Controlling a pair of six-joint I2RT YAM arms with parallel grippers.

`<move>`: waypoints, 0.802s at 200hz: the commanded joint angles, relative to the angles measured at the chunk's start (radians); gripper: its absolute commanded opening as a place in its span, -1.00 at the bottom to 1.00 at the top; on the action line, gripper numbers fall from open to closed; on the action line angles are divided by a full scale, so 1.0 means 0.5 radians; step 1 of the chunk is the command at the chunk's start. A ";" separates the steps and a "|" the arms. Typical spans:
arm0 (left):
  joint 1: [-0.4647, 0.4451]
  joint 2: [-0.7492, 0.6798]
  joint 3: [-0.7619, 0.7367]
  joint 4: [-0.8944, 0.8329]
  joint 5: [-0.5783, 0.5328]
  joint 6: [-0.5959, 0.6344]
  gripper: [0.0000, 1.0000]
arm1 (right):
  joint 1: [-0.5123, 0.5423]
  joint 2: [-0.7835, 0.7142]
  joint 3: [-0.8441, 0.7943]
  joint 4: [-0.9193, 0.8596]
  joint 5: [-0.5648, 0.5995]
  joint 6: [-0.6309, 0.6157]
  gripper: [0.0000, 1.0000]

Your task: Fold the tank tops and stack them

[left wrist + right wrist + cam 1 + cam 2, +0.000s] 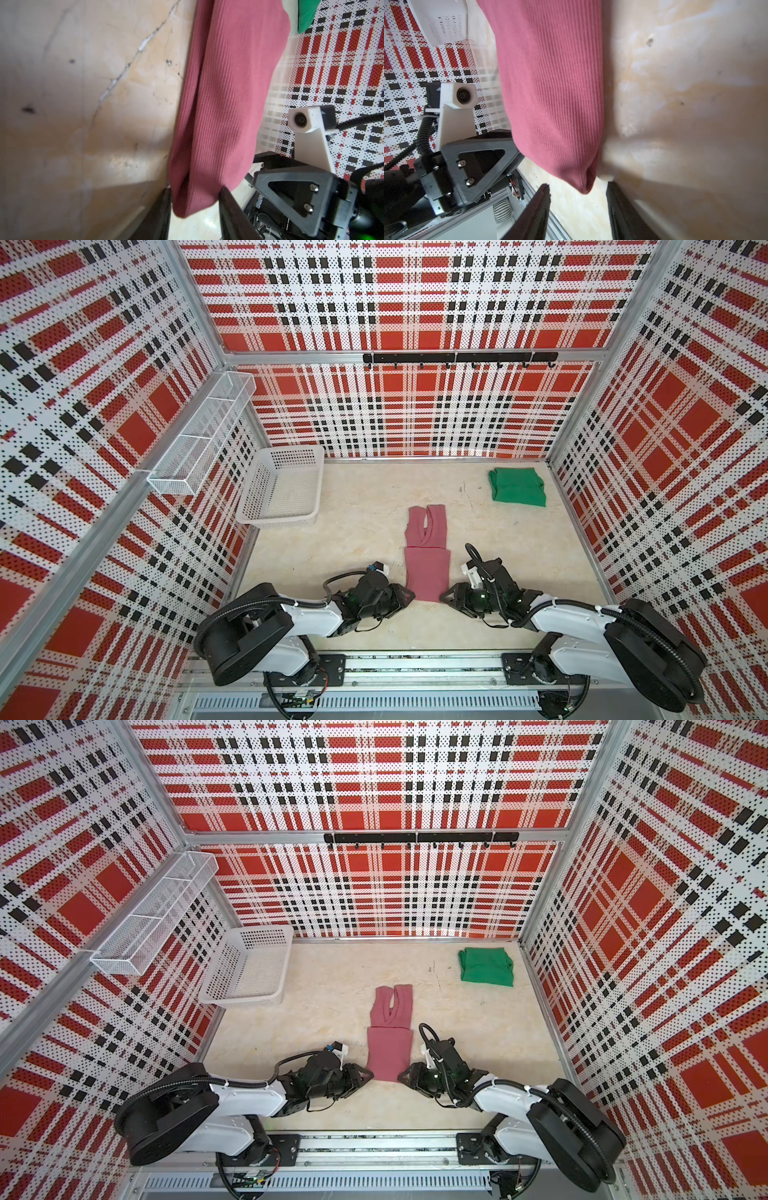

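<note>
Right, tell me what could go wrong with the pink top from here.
The right gripper is open, its tips just short of the near corner of the pink tank top: closing now may miss it.
The left gripper straddles the other corner, where the layers gape: it may pinch one layer only, and lifting could undo the fold.
The green tank top lies far back: a long carry could loosen the fold.

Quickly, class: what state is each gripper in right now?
Left gripper: open, straddling the pink ribbed cloth tank top's corner.
Right gripper: open, holding nothing.
</note>
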 commanded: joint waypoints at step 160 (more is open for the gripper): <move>-0.053 -0.343 0.327 -0.549 -0.199 0.172 -1.00 | 0.059 -0.209 0.591 -1.100 0.283 -0.555 -1.00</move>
